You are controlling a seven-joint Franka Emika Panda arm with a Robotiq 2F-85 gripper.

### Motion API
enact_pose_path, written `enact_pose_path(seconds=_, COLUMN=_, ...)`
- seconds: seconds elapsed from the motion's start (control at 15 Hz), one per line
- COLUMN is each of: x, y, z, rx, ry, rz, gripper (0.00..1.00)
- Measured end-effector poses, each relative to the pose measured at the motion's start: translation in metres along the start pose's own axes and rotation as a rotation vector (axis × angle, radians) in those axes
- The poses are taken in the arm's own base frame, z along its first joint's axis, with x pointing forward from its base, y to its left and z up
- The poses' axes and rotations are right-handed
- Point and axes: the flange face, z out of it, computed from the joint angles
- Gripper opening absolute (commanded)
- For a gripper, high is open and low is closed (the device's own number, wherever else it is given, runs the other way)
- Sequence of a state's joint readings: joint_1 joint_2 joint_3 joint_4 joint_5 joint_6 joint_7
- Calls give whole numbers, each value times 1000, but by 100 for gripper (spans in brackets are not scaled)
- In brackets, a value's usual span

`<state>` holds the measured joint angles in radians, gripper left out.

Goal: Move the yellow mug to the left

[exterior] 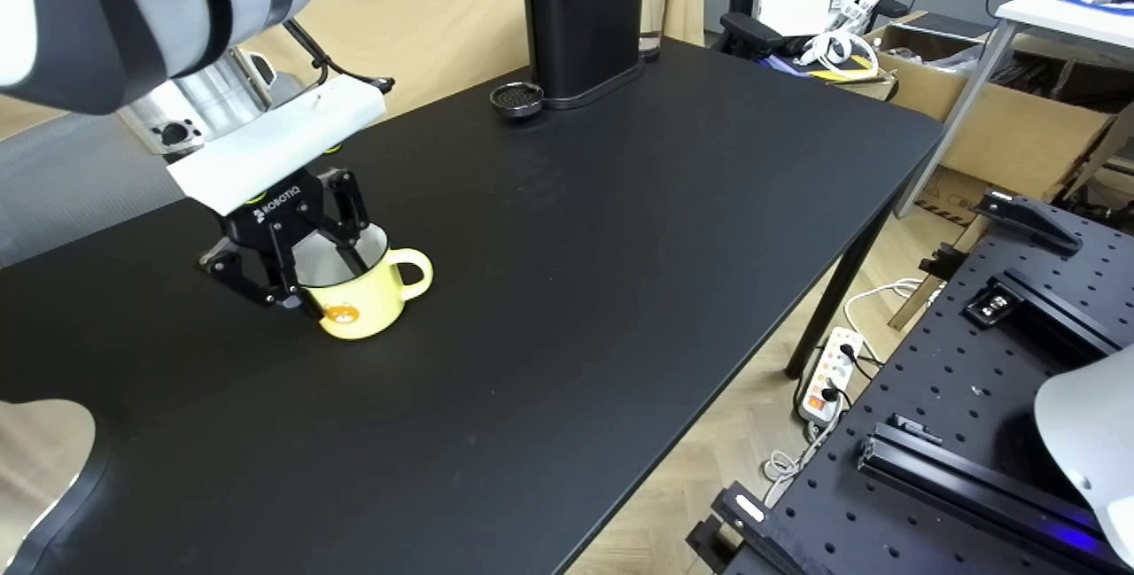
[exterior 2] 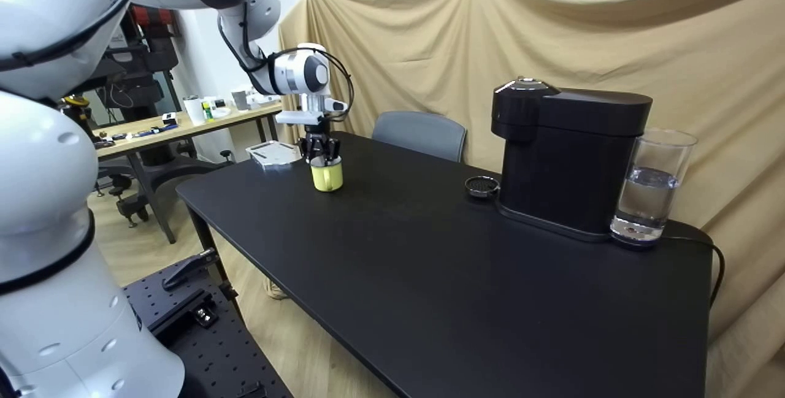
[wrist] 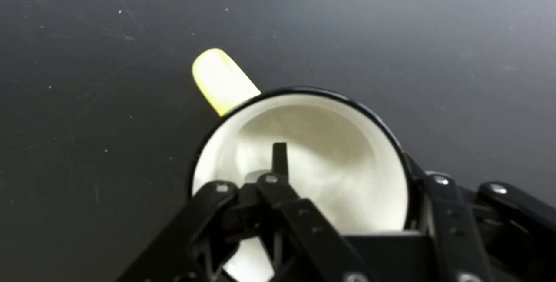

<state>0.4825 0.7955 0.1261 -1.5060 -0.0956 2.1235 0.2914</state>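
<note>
The yellow mug stands upright on the black table, its handle turned away from the gripper. It has a dark rim, a white inside and an orange print. It also shows in an exterior view near the table's far end. In the wrist view the mug is seen from above, its handle at upper left. My gripper is open over it, also in view from the wrist. One finger reaches inside the mug; the other is outside, close against the wall. The lower part of the rim is hidden by the fingers.
A black coffee machine with a round drip grate and a clear water container stand on the black table. A white plate-like object lies near the mug. A grey chair stands behind the table.
</note>
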Motion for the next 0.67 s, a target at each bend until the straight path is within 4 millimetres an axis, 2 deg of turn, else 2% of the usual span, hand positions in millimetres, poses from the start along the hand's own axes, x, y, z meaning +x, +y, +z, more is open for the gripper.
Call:
enact_pose_path(seconds=0.13, x=-1, y=6, z=-5, rx=-14, ry=-7, rz=11, gripper=99)
enact_pose_path(seconds=0.67, x=-22, y=18, z=-50, rx=-72, ry=-154, rz=18, gripper=100)
